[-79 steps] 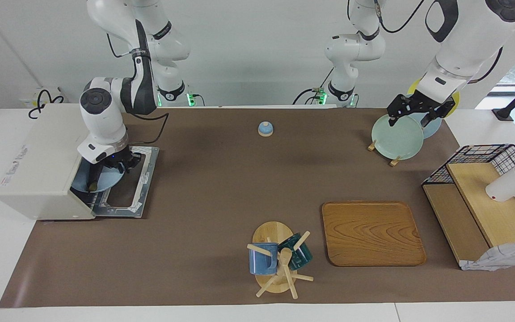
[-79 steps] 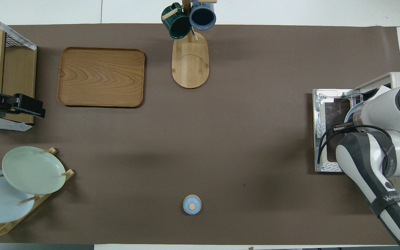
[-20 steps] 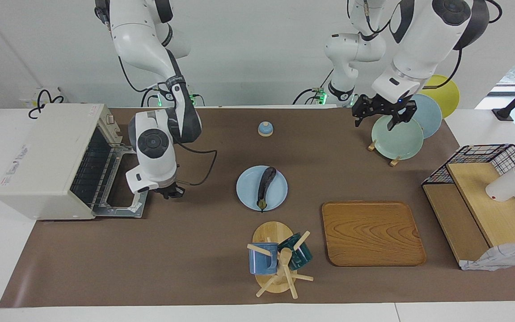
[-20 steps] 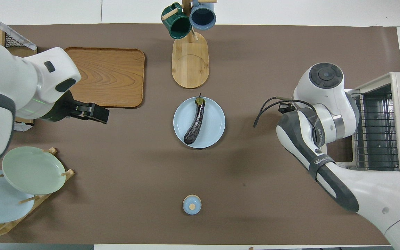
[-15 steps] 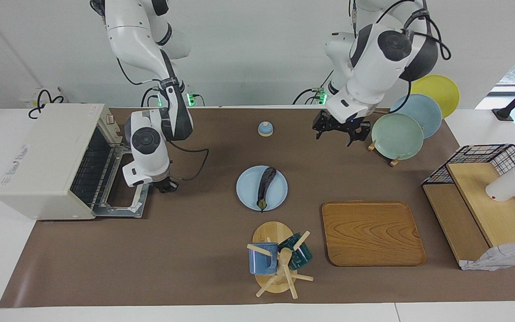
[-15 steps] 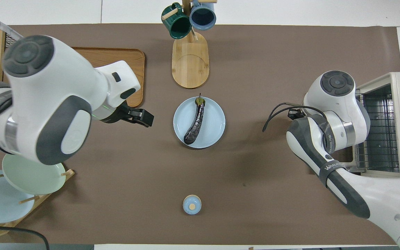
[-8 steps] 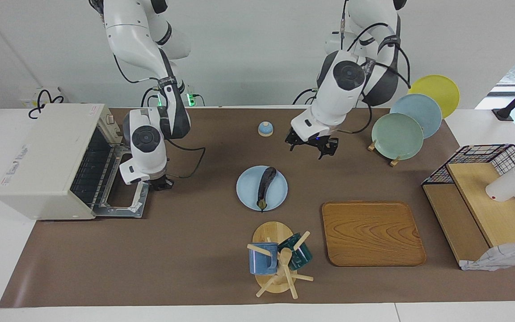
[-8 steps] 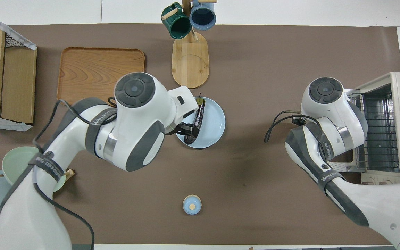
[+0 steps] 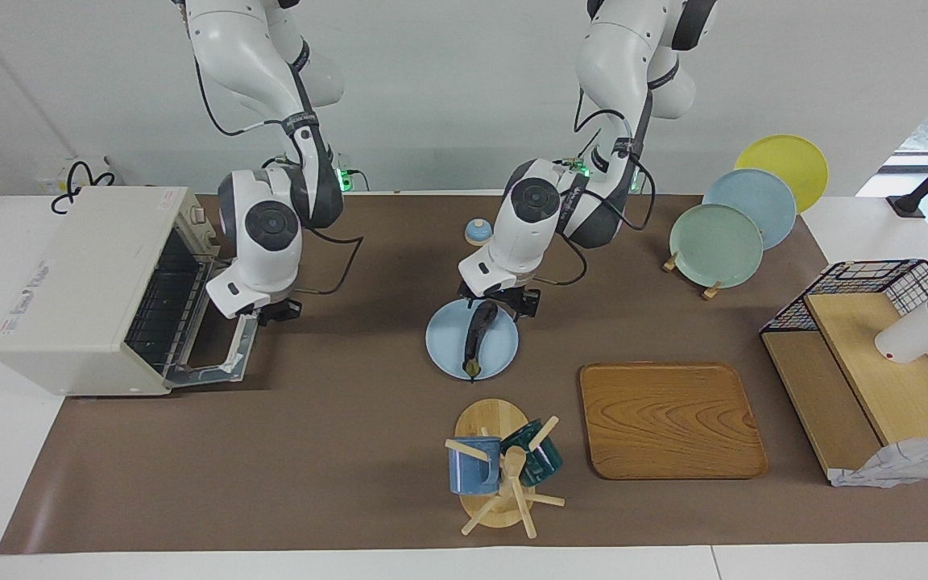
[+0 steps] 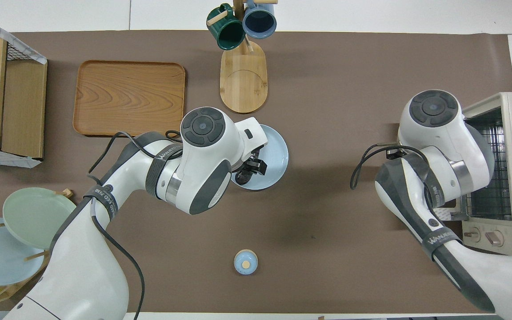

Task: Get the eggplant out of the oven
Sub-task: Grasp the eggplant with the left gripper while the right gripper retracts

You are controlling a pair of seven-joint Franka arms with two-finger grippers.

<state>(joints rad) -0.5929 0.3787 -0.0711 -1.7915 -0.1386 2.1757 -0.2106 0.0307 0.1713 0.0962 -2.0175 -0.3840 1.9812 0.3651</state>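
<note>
Facing view, read from its 9 o'clock edge across. Toaster oven point(image 9: 85, 290) at the right arm's end of the table; its door point(image 9: 226, 354) is partly lifted and tilted, wire rack visible inside. Right gripper point(image 9: 277, 308), fingertips pressed together and holding nothing, sits at the door's top edge; whether it touches the edge cannot be told. Eggplant point(image 9: 478, 329) lies outside the oven on a light blue plate point(image 9: 444, 342) mid-table, green stem tip toward 6 o'clock. Left gripper point(image 9: 499, 301) hangs over the eggplant's blunt end at the plate's 12 o'clock rim, fingers spread to either side of that end; contact cannot be confirmed. Small blue knob-topped lid point(image 9: 478, 232) at 12 o'clock of the plate, mug tree point(image 9: 500, 467) at 6 o'clock, wooden tray point(image 9: 669, 419) toward 4 o'clock, plate rack point(image 9: 726, 229) toward 2 o'clock. In the overhead view the left wrist covers most of the eggplant.
</note>
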